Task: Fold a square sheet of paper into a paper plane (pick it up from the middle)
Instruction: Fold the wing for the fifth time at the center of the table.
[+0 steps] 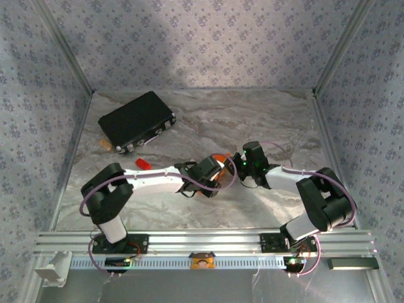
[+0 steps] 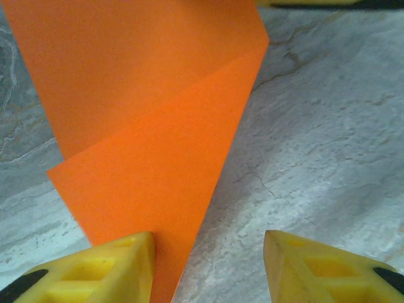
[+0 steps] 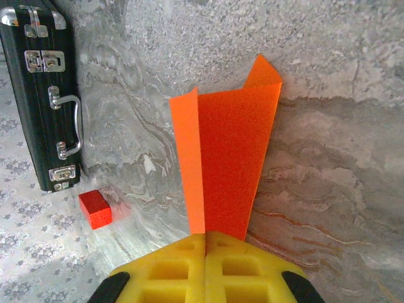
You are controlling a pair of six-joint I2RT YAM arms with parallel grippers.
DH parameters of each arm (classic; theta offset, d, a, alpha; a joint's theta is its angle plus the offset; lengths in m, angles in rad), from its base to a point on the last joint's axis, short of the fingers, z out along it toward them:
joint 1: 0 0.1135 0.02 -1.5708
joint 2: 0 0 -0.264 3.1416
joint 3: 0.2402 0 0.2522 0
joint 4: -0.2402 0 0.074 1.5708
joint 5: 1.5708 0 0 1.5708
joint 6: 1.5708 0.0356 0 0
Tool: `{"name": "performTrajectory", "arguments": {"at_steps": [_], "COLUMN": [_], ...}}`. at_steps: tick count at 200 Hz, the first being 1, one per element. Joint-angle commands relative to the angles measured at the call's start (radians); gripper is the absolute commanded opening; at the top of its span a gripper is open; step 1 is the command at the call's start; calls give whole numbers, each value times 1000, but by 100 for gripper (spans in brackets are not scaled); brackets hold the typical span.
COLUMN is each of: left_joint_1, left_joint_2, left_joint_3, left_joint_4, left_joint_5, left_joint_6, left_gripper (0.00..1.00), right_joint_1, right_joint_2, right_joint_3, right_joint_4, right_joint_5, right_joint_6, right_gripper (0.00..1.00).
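The orange sheet of paper (image 2: 145,126) is folded along creases into a narrow, tapering shape (image 3: 230,158). My right gripper (image 3: 205,237) is shut on its near end, and the paper sticks out forward from the jaws, standing on edge with one flap bent aside. My left gripper (image 2: 208,243) is open. Its left finger (image 2: 120,265) sits at the paper's narrow tip and its right finger (image 2: 315,265) is over bare table. From above, both grippers meet mid-table around a glimpse of orange paper (image 1: 219,158).
A black case (image 1: 136,120) lies at the back left, its latches facing the centre (image 3: 44,95). A small red block (image 1: 144,163) sits on the marble table (image 1: 271,120) in front of it (image 3: 95,208). Patterned walls enclose the table.
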Motion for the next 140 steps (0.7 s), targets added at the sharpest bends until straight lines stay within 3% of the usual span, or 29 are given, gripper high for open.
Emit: {"name": "performTrajectory", "arguments": {"at_steps": [1,97,140], "left_joint_1": [-21,-29,-31], "left_joint_2": [32,63,63], "left_joint_3": [43,56,62], "left_joint_4": [-83,-102,-117], "left_joint_5": [-148,-182,-199], "left_joint_6": [21,22,24], "left_gripper": [47,25,25], "right_joint_1": [5,1,1], "right_joint_2": [9,6,-3], "right_joint_3": [27,27,26], "right_joint_4": [-23,-23,-25], "right_joint_5": [-4,-7,-4], "right_joint_6": [12,12,10], "right_gripper": [0,0,0]}}
